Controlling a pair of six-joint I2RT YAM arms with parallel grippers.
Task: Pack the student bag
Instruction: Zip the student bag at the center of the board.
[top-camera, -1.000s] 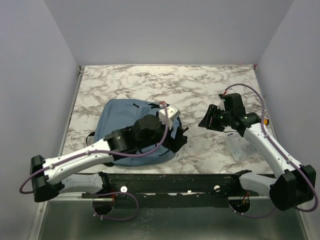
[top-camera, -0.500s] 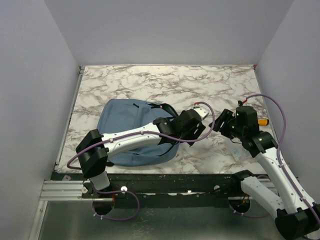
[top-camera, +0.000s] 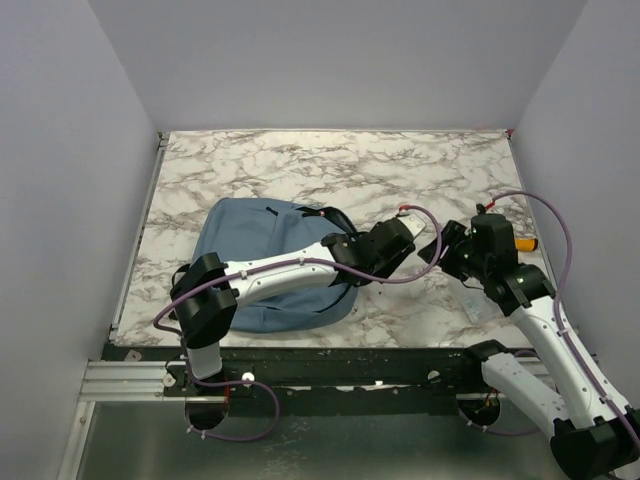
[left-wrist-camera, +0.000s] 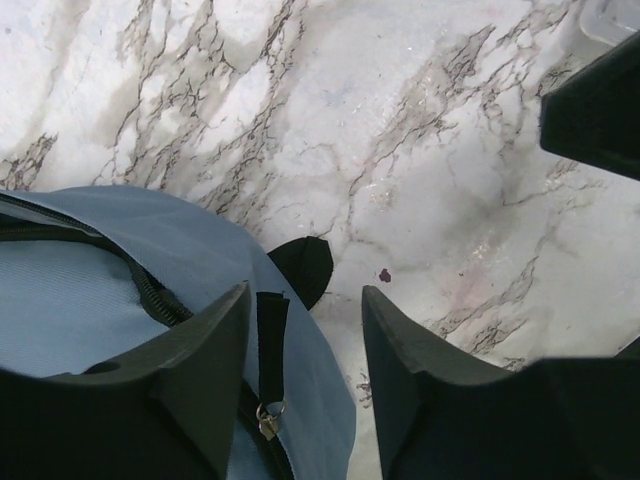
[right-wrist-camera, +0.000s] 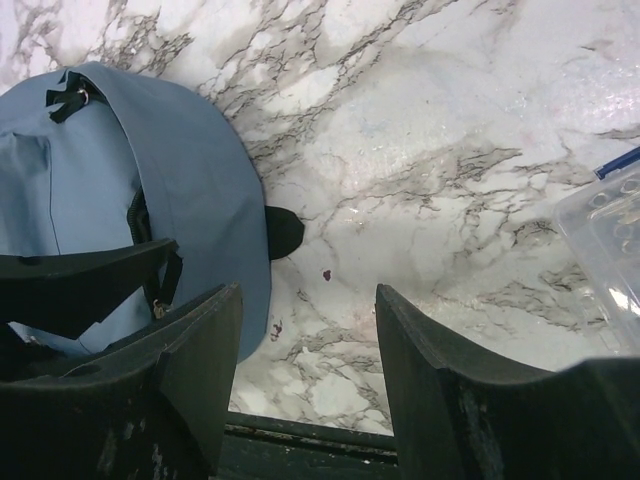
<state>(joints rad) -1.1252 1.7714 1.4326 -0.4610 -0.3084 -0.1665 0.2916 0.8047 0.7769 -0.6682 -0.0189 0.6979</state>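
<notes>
The dusty-blue student bag (top-camera: 255, 250) lies flat on the marble table, left of centre. My left gripper (top-camera: 392, 255) hangs over the bag's right edge, jaws open and empty. In the left wrist view the bag (left-wrist-camera: 90, 290) fills the lower left, and its black zipper pull (left-wrist-camera: 270, 320) lies between my fingers, close to the left one. My right gripper (top-camera: 447, 250) is open and empty, just right of the left gripper, over bare marble. The right wrist view shows the bag (right-wrist-camera: 130, 160) at the left and my gripper (right-wrist-camera: 310, 295) beside it.
A clear plastic case (top-camera: 480, 297) lies on the table under the right arm and shows in the right wrist view (right-wrist-camera: 610, 240). A small orange-yellow item (top-camera: 527, 243) lies near the right edge. A black rail (top-camera: 330, 362) runs along the table's near edge.
My left arm has swung right, from over the bag to its right edge. My right gripper has shifted slightly right, close to the left gripper. The bag has stayed put.
</notes>
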